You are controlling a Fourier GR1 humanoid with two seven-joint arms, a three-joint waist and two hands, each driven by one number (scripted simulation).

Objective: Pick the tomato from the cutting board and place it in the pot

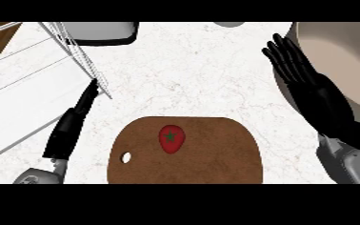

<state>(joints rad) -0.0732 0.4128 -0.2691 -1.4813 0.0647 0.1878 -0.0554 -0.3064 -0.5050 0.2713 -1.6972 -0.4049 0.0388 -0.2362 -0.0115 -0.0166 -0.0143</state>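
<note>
A red tomato (172, 138) with a green star-shaped stem lies on the brown wooden cutting board (218, 157) at the bottom middle. Part of the pot (330, 43), with a beige inside, shows at the upper right edge. My right hand (309, 83) is open, fingers straight and pointing up along the pot's left rim, well to the right of the tomato. My left hand (74, 121) is open with straight fingers, left of the board and clear of it. Neither hand holds anything.
A white wire rack (77, 52) slants across the upper left over a pale sink area. A grey, dark-rimmed object (105, 32) sits at the top left. The counter (190, 71) is white marble. The board has a small hole (126, 158).
</note>
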